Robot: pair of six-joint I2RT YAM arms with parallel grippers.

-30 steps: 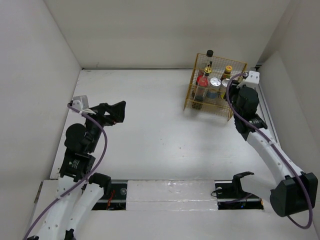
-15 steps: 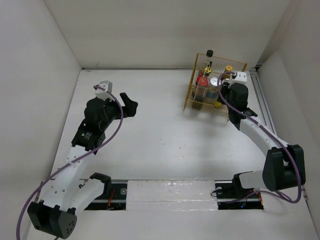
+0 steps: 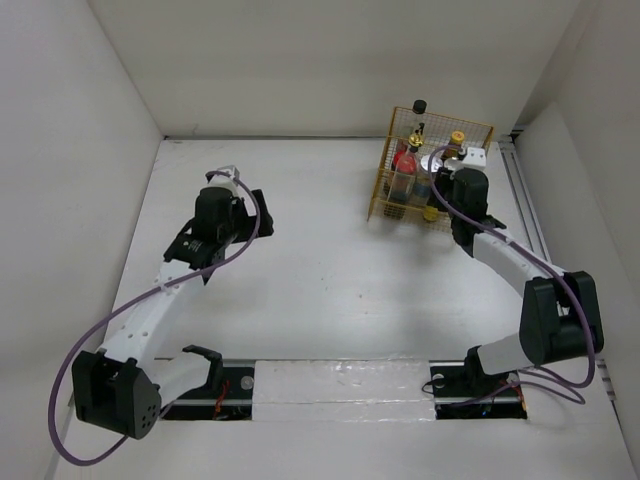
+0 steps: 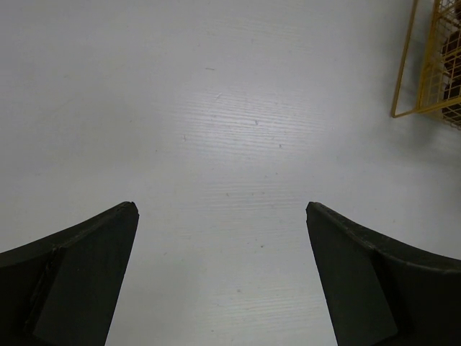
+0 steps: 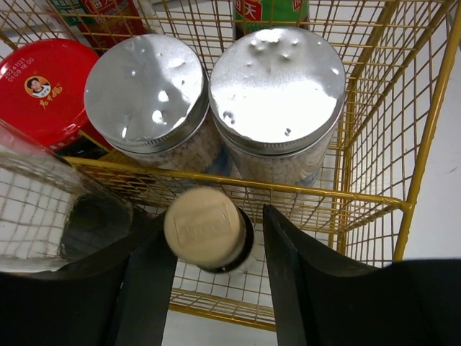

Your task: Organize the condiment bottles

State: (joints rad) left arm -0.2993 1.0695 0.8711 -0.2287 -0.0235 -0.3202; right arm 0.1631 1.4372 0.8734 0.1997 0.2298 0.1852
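Left fingers point(image 4: 72, 281) spread over white table point(image 4: 230, 108); right fingers point(image 5: 302, 288) (apart) straddle small yellow bottle point(image 5: 205, 227).

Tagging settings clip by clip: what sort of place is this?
Probably a robot lab cell: white walls box in a white table, two arms bolted at its edge, bottles in a gold wire rack.
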